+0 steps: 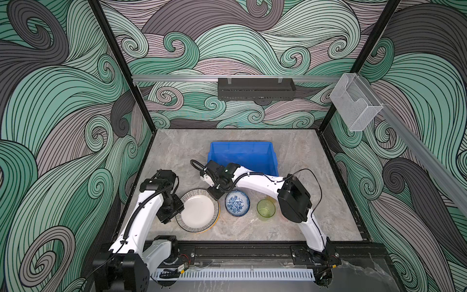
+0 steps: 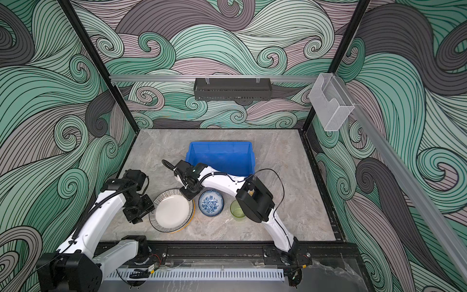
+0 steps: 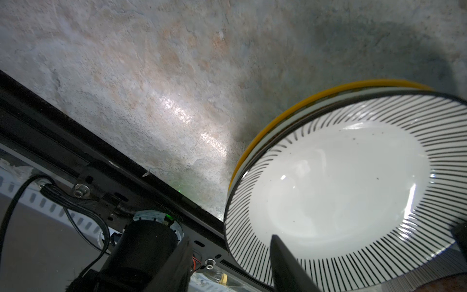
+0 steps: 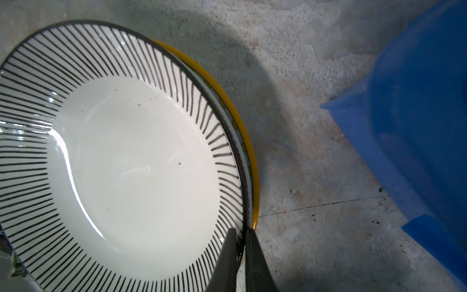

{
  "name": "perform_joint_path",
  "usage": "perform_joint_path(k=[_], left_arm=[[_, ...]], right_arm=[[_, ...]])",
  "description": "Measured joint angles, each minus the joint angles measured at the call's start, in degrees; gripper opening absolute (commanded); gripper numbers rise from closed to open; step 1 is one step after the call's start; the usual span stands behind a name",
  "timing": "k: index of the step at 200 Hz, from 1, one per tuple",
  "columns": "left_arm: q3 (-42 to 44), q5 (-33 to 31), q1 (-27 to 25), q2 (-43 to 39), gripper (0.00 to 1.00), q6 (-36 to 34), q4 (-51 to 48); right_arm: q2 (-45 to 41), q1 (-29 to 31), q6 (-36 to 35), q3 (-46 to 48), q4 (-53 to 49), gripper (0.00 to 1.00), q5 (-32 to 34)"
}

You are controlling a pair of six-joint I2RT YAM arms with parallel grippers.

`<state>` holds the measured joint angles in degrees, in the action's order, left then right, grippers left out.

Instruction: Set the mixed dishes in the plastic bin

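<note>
A striped-rim plate (image 1: 198,211) (image 2: 171,211) lies on top of a stack that includes a yellow-rimmed plate (image 4: 255,177) (image 3: 265,131), at the table's front left. My right gripper (image 4: 241,235) (image 1: 215,196) is shut on the striped plate's far right rim. My left gripper (image 3: 231,237) (image 1: 177,215) is open at the plate's left rim, one finger over the plate and one outside it. A blue-floral bowl (image 1: 237,203) and a green cup (image 1: 265,210) stand to the plate's right. The blue plastic bin (image 1: 242,148) (image 4: 417,126) sits just behind them; nothing shows in the part of it not hidden by my right arm.
A black perforated tray (image 1: 255,88) hangs on the back wall. A silver-white mesh holder (image 1: 353,103) is mounted on the right wall. A black rail (image 1: 240,250) runs along the table's front edge, close to the plates. My right arm's elbow (image 1: 294,199) hangs beside the green cup.
</note>
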<state>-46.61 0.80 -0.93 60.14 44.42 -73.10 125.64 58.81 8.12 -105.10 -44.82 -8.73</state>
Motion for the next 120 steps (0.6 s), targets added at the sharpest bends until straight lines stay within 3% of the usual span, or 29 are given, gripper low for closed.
perform_joint_path(k=[120], left_arm=[[2.54, 2.73, 0.00, 1.16, 0.42, 0.42, 2.32]], right_arm=[[0.00, -0.37, 0.26, 0.00, 0.22, 0.06, -1.36]])
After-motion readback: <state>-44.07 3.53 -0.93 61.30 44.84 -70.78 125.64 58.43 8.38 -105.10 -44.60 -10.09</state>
